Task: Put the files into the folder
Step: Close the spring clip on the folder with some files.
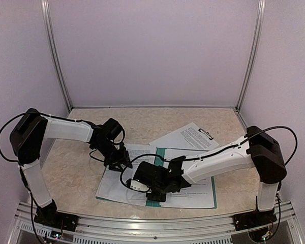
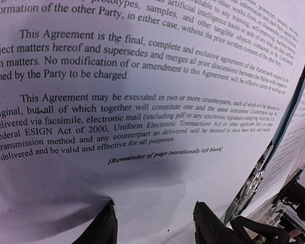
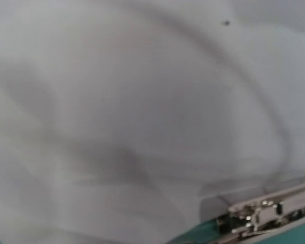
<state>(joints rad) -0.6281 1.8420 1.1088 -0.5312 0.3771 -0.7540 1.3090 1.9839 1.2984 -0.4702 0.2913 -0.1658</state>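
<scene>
Top external view: at the left, the left gripper [image 1: 120,161] is lowered onto the files [image 1: 112,185], white printed sheets lying on the left leaf of the folder [image 1: 160,155]. The folder lies spread open on the table [image 1: 81,168], near its front edge and between the two arms, with teal showing along the spine and the outer borders. In the left wrist view the two dark fingertips [image 2: 104,229] stand apart at the bottom of the frame with nothing between them, so this pincer is released, poised just over a page of numbered legal text.

Toward the middle, the right gripper [image 1: 155,189] is down at the folder's spine, near its front edge, and another printed sheet [image 1: 198,190] covers the right leaf beside it. Whether this pincer is released or clenched cannot be told: the overhead view shows only its dark body, and the right wrist view shows none of its fingers. That view is filled with blurred white paper, and a small silver clip [image 3: 251,216] sits on the teal cover at the lower right.

Behind the folder, toward the right, a clipboard [image 1: 190,134] holding a printed page lies at an angle on the table.
</scene>
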